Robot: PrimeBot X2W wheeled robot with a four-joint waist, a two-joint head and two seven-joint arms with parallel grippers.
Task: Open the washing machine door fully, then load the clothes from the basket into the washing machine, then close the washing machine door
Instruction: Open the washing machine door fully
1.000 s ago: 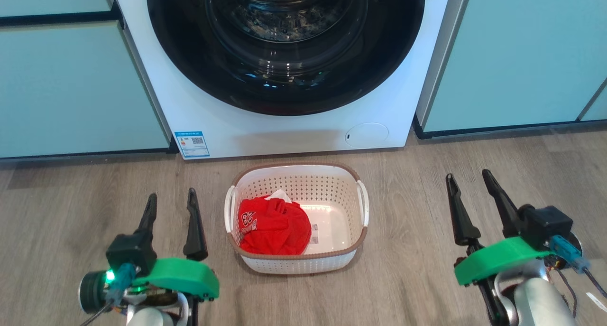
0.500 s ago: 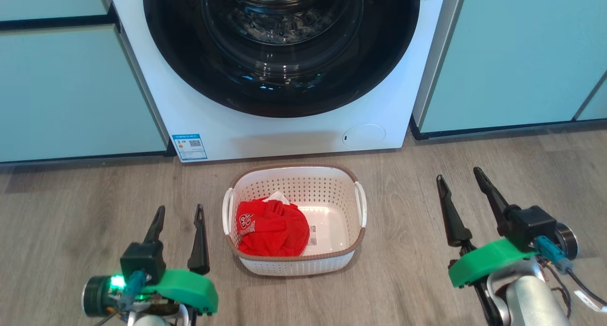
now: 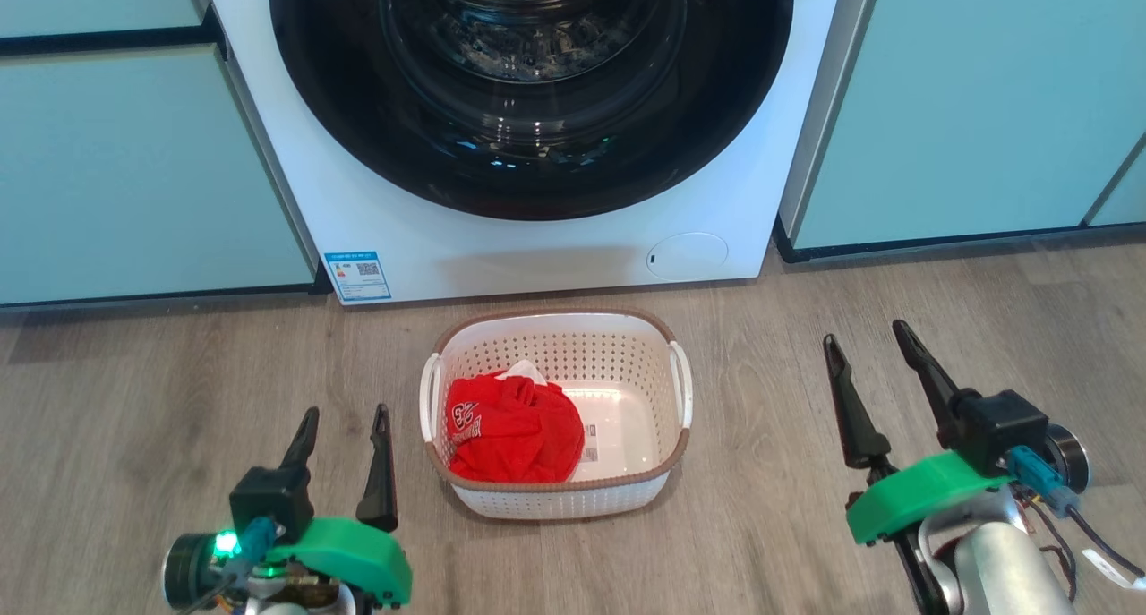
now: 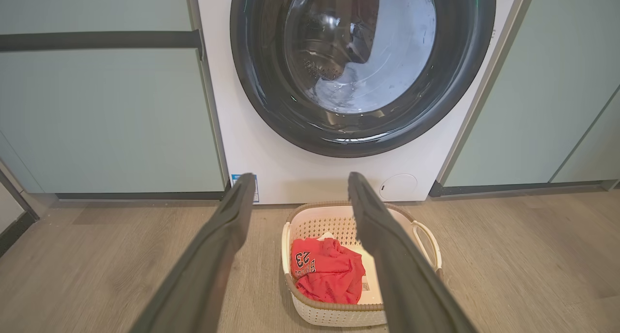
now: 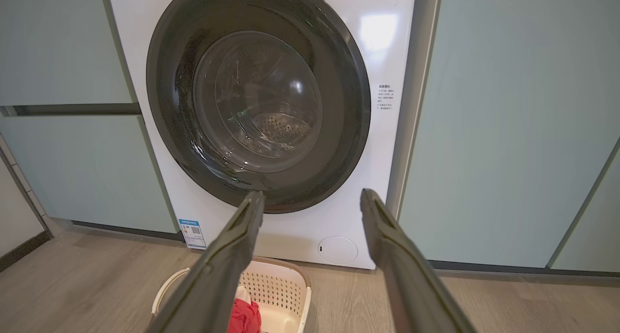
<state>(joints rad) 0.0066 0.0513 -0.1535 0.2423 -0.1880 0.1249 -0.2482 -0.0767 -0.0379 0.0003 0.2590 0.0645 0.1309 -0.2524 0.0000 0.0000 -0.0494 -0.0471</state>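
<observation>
Glossy black washing machine door (image 3: 340, 132): shut, rigid, likely slippery; best gripped at rim edge. Left gripper (image 3: 347, 410), right gripper (image 3: 863, 331): both spread, empty.

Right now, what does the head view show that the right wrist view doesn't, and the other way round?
Head view, not right wrist: the open left gripper, the whole basket with its bottom label, and the floor on either side. Right wrist, not head: the upper half of the door. Both: the machine, its blue sticker and filter cap, red clothes in the basket, and the open right gripper.
</observation>
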